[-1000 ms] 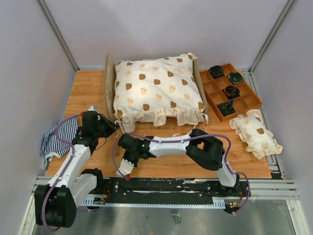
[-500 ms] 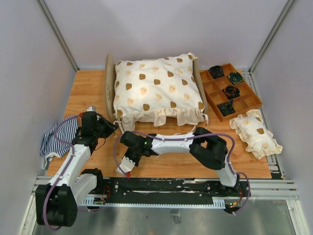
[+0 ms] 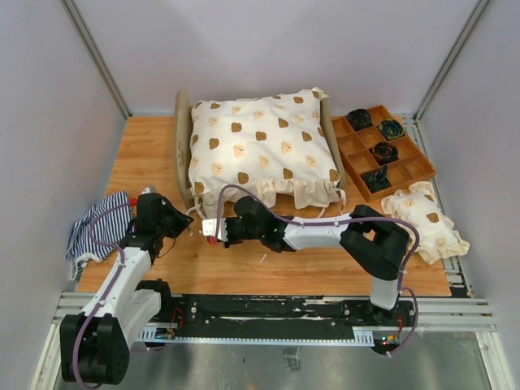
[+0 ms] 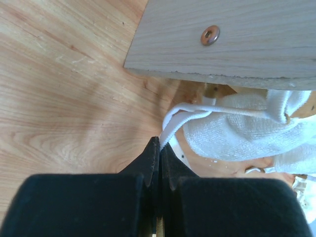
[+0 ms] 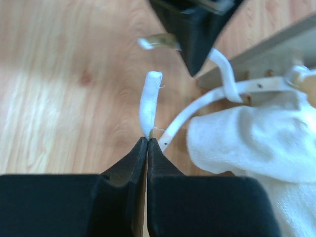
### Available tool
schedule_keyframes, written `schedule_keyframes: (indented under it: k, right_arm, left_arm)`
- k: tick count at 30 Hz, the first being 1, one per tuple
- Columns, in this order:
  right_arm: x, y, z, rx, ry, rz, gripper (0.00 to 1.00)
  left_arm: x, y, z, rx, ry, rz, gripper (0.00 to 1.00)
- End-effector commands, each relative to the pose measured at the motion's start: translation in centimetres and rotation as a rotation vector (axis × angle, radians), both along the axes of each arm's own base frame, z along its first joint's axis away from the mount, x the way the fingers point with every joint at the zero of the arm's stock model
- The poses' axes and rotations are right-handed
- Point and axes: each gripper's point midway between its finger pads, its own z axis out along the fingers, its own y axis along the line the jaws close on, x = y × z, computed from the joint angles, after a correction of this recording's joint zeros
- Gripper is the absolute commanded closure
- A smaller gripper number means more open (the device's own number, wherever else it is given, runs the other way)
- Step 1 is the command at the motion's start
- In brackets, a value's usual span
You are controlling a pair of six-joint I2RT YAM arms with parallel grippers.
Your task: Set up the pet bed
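The pet bed (image 3: pixel 180 138) is a light plywood frame at the back middle, covered by a cream cushion (image 3: pixel 260 146) printed with brown bears; no striped mattress shows. At its near-left corner, white tie straps hang from the cushion. My left gripper (image 3: pixel 188 219) is shut on one white strap (image 4: pixel 170 129) just below the plywood board (image 4: pixel 222 34). My right gripper (image 3: pixel 210 230) is shut on the end of another white strap (image 5: pixel 149 101), close beside the left gripper (image 5: pixel 195 24). White cushion cloth (image 5: pixel 247 143) lies to the right of both.
A navy-and-white striped cloth (image 3: pixel 96 231) hangs over the table's left edge. A brown tray (image 3: pixel 406 175) with dark items in its square compartments stands at the back right. A small cream pillow (image 3: pixel 424 219) lies near the right edge.
My right gripper has swung from near the table's front edge up to the bed's near-left corner, beside the left gripper. The left arm has shifted slightly toward the front.
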Motion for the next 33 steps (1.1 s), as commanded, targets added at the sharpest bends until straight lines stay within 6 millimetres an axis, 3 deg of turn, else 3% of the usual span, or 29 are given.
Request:
schedule_keyframes:
  k: [1,6,11,14,19,23,27,33]
  right_arm:
    - [3.9,2.3,4.0,0.225,0.167,-0.297,1.0]
    - [6.1,3.0,4.9,0.227,0.223,-0.44,1.0]
    - [8.0,2.2,3.2,0.147,0.197,-0.561,1.0]
    - [8.6,1.6,2.4,0.102,0.185,-0.604,1.0]
    - [8.7,1.5,2.6,0.084,0.189,-0.621,1.0]
    - [8.7,1.8,1.0,0.06,0.219,-0.633,1.0]
    - [8.8,2.1,0.4,0.047,0.236,-0.647,1.0]
    - [9.5,1.7,0.1,0.034,0.232,-0.694,1.0]
  left_arm:
    - [-0.8,1.4,-0.3,0.009,0.018,0.102,1.0]
    - [-2.3,1.3,-2.7,-0.037,0.065,0.143,1.0]
    - [-2.4,0.5,-3.8,-0.078,0.093,0.128,0.96]
    - [-2.1,0.6,-3.8,-0.076,0.091,0.139,0.86]
    - [-1.6,0.9,-3.5,-0.074,0.075,0.157,0.72]
    - [-0.8,1.0,-2.5,-0.056,0.02,0.142,0.67]
    - [0.2,1.5,-0.8,-0.026,-0.056,0.143,0.65]
    - [-0.2,3.7,0.7,0.023,-0.11,0.264,0.62]
